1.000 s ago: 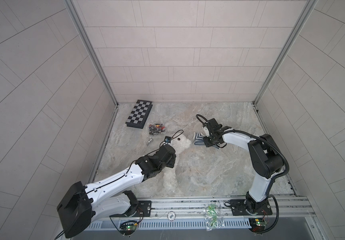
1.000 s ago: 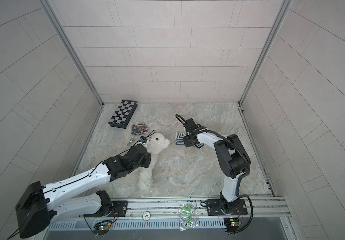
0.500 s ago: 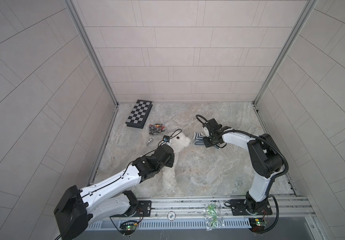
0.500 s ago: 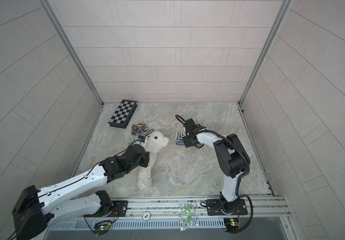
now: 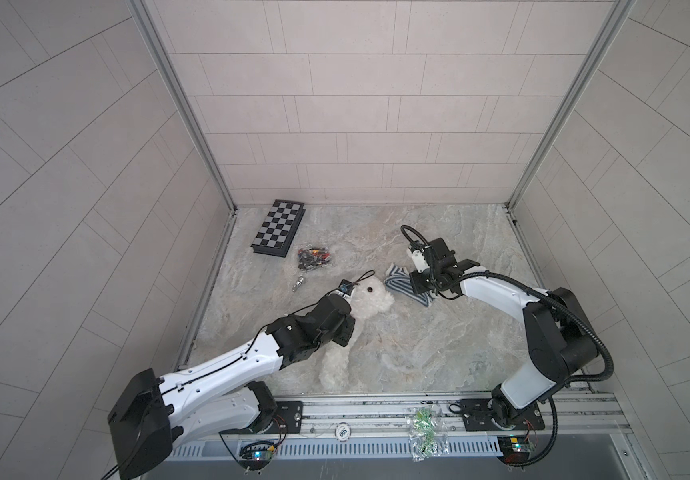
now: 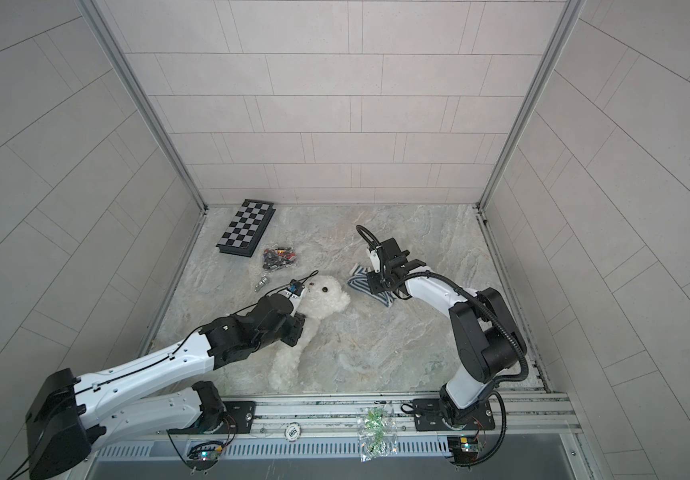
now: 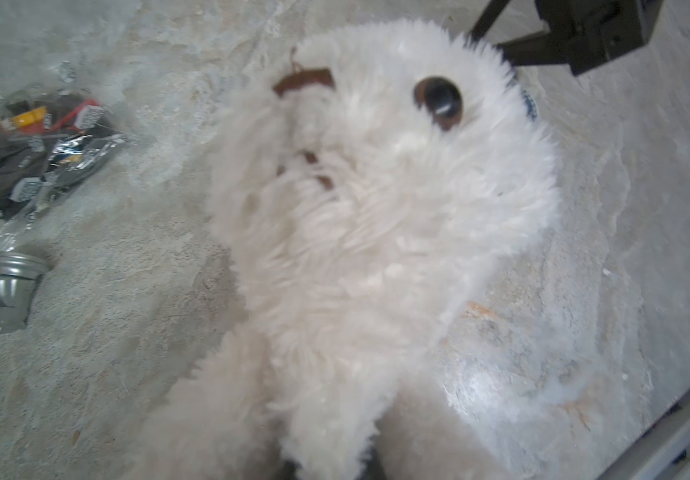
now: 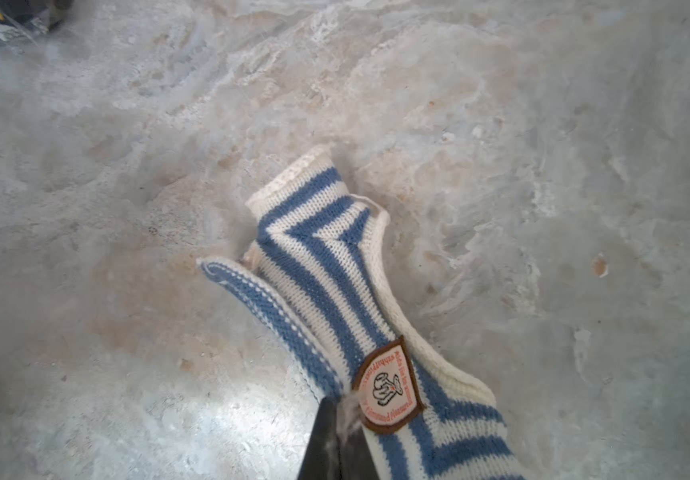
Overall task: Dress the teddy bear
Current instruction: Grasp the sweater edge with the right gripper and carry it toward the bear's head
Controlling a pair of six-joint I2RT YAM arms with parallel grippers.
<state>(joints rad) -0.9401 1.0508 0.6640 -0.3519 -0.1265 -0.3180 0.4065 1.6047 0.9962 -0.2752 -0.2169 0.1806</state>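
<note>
The left tool [image 5: 345, 332] is clenched in the white fur of the teddy bear [image 5: 370, 301], somewhere about the chest. The wrist hides its tips in both top views, and the left wrist view shows only fur and a dark edge where they close. The bear lies face up on the marble-patterned tabletop [image 5: 438, 340]. Its head is just beyond this tool and turned toward the right tool, and its body and legs trail back beneath the left arm. One dark eye [image 7: 438, 102] shows in the left wrist view. The right tool [image 8: 337, 415] is pinched tight on the blue-and-white striped shirt [image 8: 326, 266], its dark tips meeting on the knit just beside the shield-shaped badge [image 8: 389, 386]. The rest of the shirt stretches away from the tips, its far end resting on the tabletop. The shirt sits between the two tools, just beside the bear's head; whether they touch cannot be told. Out to the far side of the left tool, away from the right tool, lies a small silver-grey piece [image 5: 299, 283]. Farther out is a clear bag of dark pieces [image 5: 313, 258], and beyond that a folded chessboard [image 5: 278, 228], well apart from both tools.
</note>
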